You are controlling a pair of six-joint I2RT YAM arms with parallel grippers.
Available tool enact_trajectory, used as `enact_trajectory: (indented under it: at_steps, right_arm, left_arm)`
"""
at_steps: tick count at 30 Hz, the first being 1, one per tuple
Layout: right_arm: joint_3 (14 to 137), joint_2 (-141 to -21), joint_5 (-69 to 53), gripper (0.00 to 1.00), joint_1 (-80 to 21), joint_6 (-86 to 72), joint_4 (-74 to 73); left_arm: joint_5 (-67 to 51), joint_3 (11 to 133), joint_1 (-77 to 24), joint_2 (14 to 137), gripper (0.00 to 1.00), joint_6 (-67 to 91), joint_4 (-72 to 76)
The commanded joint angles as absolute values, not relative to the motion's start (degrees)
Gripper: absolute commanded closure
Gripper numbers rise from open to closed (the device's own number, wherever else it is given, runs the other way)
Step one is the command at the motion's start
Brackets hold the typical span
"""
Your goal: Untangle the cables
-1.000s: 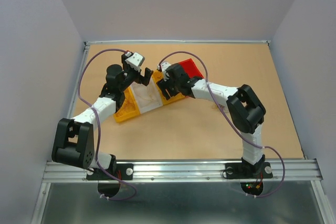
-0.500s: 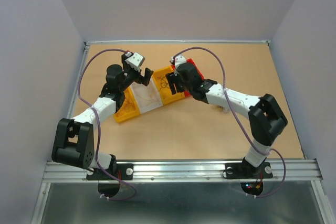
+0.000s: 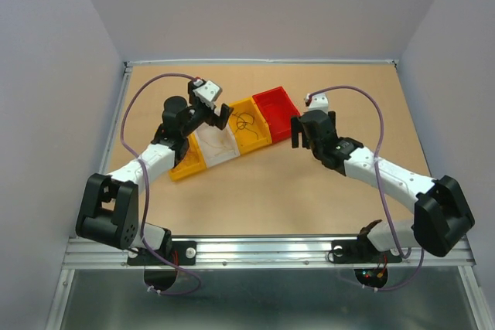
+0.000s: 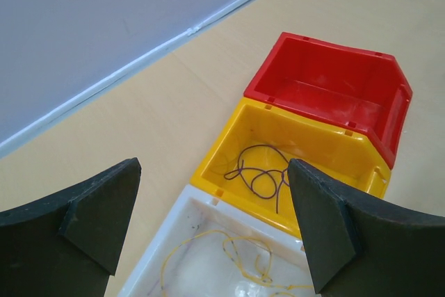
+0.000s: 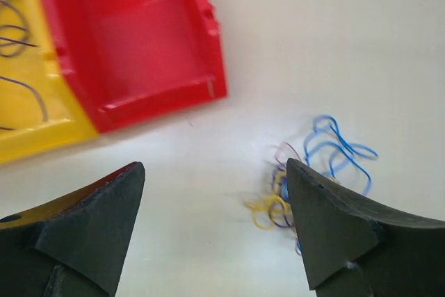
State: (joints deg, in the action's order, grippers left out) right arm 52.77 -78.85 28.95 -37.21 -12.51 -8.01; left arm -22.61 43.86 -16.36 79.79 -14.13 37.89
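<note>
table [image 3: 255, 191] | row of bins [image 3: 224, 158] | loose cables [image 5: 306, 180] beside red bin [image 5: 132, 39]

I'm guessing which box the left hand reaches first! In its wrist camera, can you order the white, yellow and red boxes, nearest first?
1. White box, just in front of the left hand.
2. Yellow box, in the middle.
3. Red box, farthest back.
</note>
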Motion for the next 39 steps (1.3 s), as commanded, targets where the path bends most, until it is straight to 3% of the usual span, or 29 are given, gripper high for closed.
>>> enact_trajectory:
  at_steps: [1,6,12,17,19,20,22,23,39]
  right_arm:
    - [48.1,-74.4,35.2,0.14,-36.7,-17.7,-13.2]
    - [46.1,-72.6,38.5,0.26,-36.6,-20.2,-13.7]
    - [47.2,-78.6,40.2,0.27,-36.0,-19.1,-13.8]
    - [48.4,-82.3,38.7,0.35,-35.4,-18.4,-13.8]
    - [49.0,-83.6,38.3,0.46,-35.2,-18.1,-13.7]
    - [49.2,-84.5,38.3,0.64,-35.2,-17.9,-13.7]
    - [49.9,-85.1,38.3,0.83,-35.2,-17.6,-13.8]
    - [50.2,-84.6,37.1,1.0,-35.2,-16.8,-13.7]
    - [38.4,-50.7,-2.5,0.99,-35.4,-11.9,1.8]
  left_arm:
    - [-25.1,43.6,-20.0,77.5,0.02,-17.2,40.4]
    - [-27.2,42.0,-25.0,77.8,0.02,-21.6,40.3]
    - [-33.4,41.7,-25.7,77.5,0.02,-23.6,38.9]
    - [-37.8,40.9,-26.5,76.6,0.03,-25.5,38.2]
    - [-38.8,40.7,-27.0,76.4,0.04,-25.8,38.0]
    - [-38.9,40.6,-27.0,76.3,0.04,-26.0,37.9]
    - [-38.6,40.4,-27.2,75.9,0.04,-26.5,37.7]
    - [-38.5,40.3,-27.3,75.8,0.04,-26.6,37.7]
    - [-49.6,36.4,-33.0,72.8,0.07,-34.9,35.7]
